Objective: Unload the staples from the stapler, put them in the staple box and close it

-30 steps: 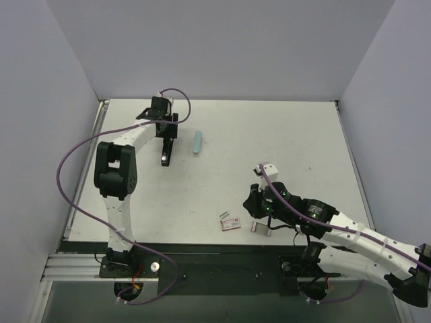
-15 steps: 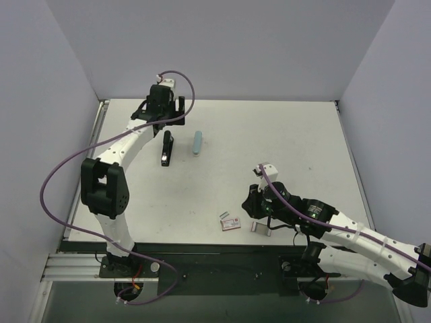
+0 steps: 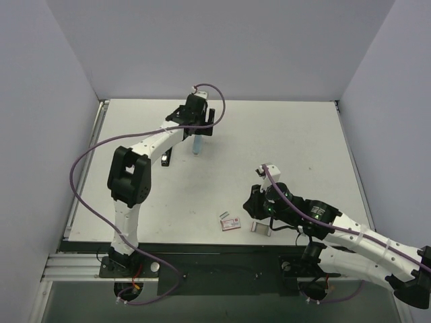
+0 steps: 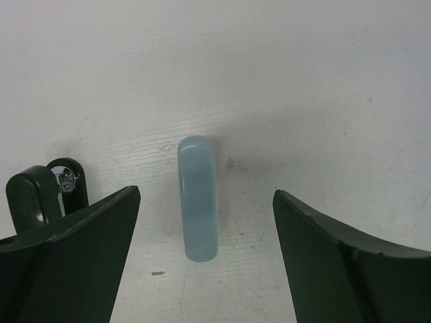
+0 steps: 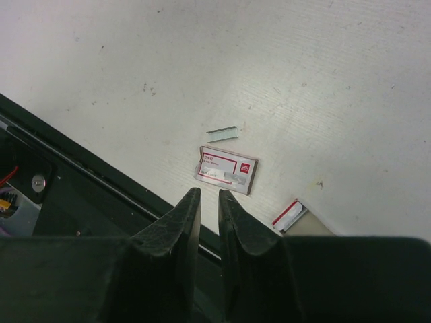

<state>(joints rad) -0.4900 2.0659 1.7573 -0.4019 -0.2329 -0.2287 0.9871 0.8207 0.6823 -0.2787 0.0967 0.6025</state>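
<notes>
On the left side of the table (image 3: 289, 134), the black stapler (image 3: 166, 159) lies flat, partly hidden under the left arm's forearm and outside the reach of the left gripper (image 3: 196, 129), which hangs just to its right. That gripper's jaws are spread wide and point down at a pale blue bar (image 3: 196, 147) lying just beside the stapler and apart from it. In the left wrist view the bar (image 4: 199, 202) runs lengthwise down the middle of the gap, with bare table on either side and neither finger touching it, so the left gripper (image 4: 205, 195) holds nothing. A dark rounded part shows at the left edge of that view; I cannot tell what it belongs to. Well apart, near the front edge, the right gripper (image 3: 251, 202) hovers over the table with its jaws drawn almost together (image 5: 209, 196), a thin slit between them and nothing in it. Below it lie a small red-and-white staple box (image 5: 227, 169), a short strip of staples (image 5: 223, 132) just beyond the box, and a second red-and-white piece (image 5: 289, 214) off to one side, partly hidden by the finger. Nothing lies between the stapler and the bar.
</notes>
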